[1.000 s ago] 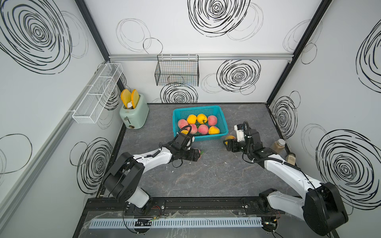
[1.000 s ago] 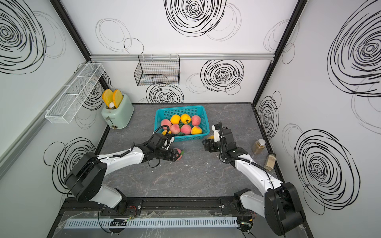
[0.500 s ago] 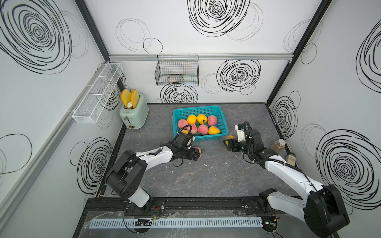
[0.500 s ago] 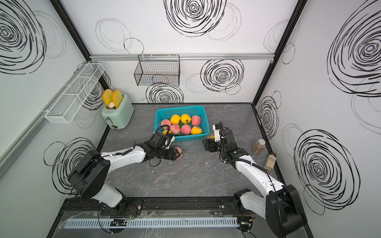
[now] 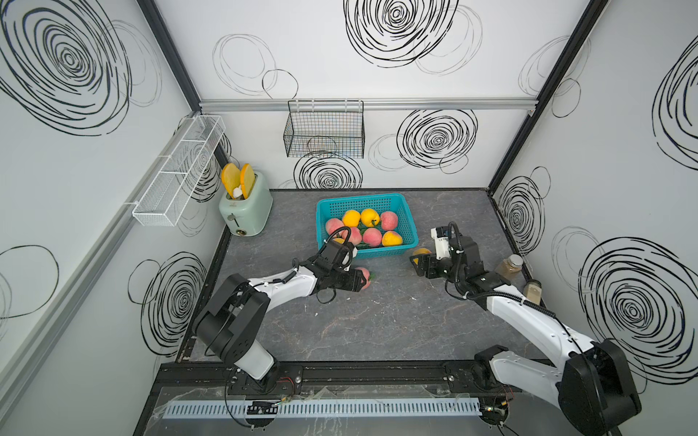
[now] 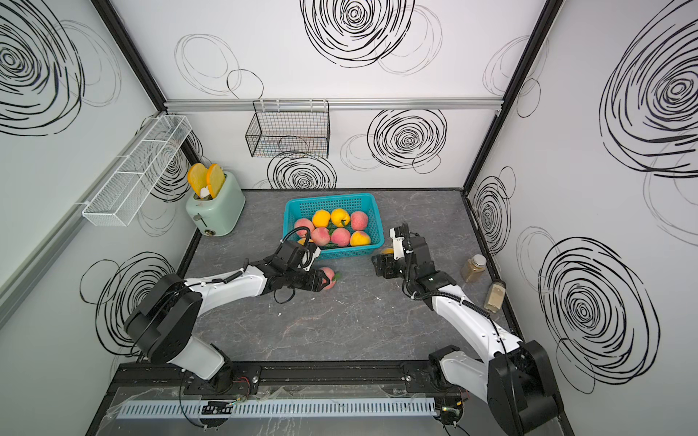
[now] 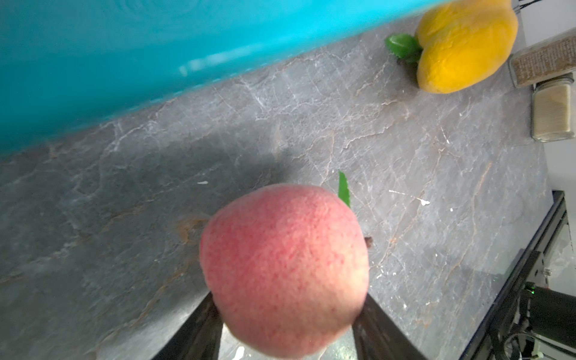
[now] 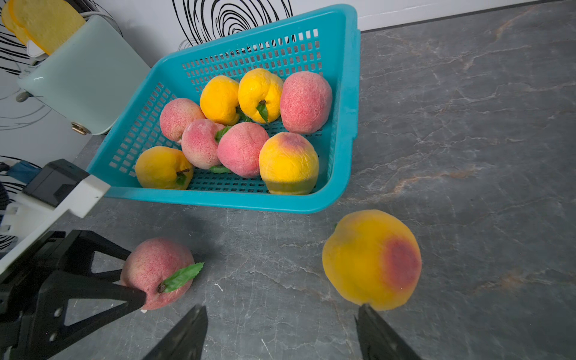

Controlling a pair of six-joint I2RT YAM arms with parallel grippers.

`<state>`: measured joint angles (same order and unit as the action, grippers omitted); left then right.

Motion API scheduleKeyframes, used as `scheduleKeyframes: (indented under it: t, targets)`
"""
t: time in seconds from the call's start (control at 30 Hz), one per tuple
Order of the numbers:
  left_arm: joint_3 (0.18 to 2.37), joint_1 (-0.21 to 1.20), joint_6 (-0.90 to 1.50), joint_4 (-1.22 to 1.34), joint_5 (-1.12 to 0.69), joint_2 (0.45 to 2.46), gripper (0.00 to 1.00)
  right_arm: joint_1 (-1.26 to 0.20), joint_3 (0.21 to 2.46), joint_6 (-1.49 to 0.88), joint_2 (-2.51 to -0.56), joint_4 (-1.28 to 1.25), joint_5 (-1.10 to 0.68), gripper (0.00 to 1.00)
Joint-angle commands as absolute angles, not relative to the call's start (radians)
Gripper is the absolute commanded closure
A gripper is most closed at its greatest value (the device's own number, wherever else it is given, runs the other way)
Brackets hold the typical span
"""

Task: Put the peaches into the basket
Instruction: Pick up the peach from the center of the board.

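The teal basket point(image 5: 412, 230) point(image 6: 289, 207) point(image 8: 218, 199) stands mid-table with several pink and yellow peaches point(image 5: 372, 236) point(image 8: 243, 152) in it. In front of it, at table level, a pink peach point(image 5: 364, 275) point(image 6: 330, 277) point(image 7: 283, 268) point(image 8: 156, 271) sits between the black fingers of my left gripper point(image 5: 360, 281) point(image 6: 324, 281) point(image 7: 288, 307), which is shut on it. A yellow peach point(image 5: 421, 251) point(image 6: 387, 250) point(image 7: 461, 46) point(image 8: 371, 258) lies on the table right of the basket. My right gripper point(image 5: 417, 264) point(image 6: 377, 264) point(image 8: 282, 311) is open just short of it, one fingertip at the fruit's edge.
A mint toaster point(image 5: 245, 211) with orange toast slices stands at the back left. Two jars point(image 5: 510, 264) point(image 5: 531, 292) stand along the right table edge. A black wire basket point(image 5: 325, 134) and a white mesh rack point(image 5: 177, 173) hang on the walls.
My left gripper has closed around the pink peach in front of the basket. The right arm and the yellow peach have stayed where they were.
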<state>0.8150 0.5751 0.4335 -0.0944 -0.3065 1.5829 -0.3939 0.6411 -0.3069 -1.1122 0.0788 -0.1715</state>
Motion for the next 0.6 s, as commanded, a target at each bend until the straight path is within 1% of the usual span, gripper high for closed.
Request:
scheduleKeyframes:
  t: [0.0, 0.2, 0.3, 0.57]
  targets:
    - [0.844, 0.568, 0.431, -0.066, -0.315, 1.588, 0.38, -0.39, 0.635, -0.308, -1.092, 0.095, -0.163, 0.21]
    - [0.839, 0.568, 0.431, -0.066, -0.311, 1.575, 0.39, -0.39, 0.64, -0.308, -1.093, 0.097, -0.164, 0.21]
    - [0.838, 0.568, 0.431, -0.065, -0.312, 1.571, 0.43, -0.39, 0.641, -0.308, -1.094, 0.099, -0.166, 0.21]
    - [0.83, 0.567, 0.431, -0.067, -0.305, 1.55, 0.42, -0.39, 0.644, -0.31, -1.098, 0.1, -0.168, 0.21]
